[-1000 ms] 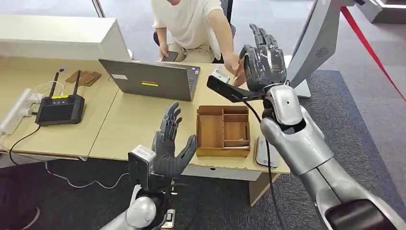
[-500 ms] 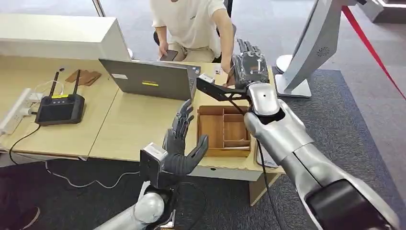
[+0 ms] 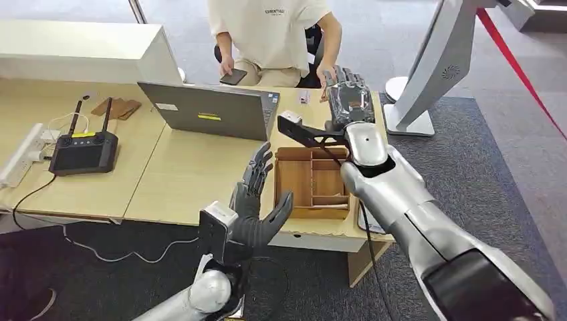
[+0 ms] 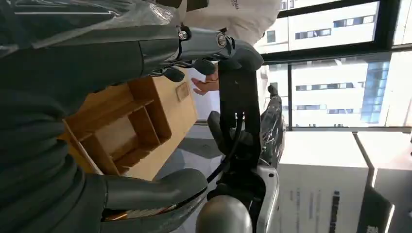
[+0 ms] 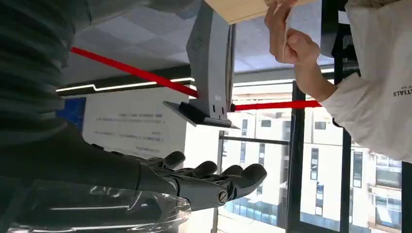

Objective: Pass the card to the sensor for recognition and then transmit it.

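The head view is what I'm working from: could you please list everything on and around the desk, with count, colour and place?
Desk: one, light wood, across the middle.
Laptop: one, grey, open, at the desk's far edge.
Compartment tray: one, brown wood, on the desk near the right arm.
Controller with two antennas: one, black, on the desk's left part.
Power strip: one, white, at the far left.
Flat brown item: one, behind the controller; cannot tell what it is.
Standing panel: one, silver-grey, on the carpet at right.
Person: one, white shirt, seated behind the desk, holding a dark phone.
Left hand: dark grey, fingers spread, before the desk.
Right hand: dark grey, open, over the desk's far right.
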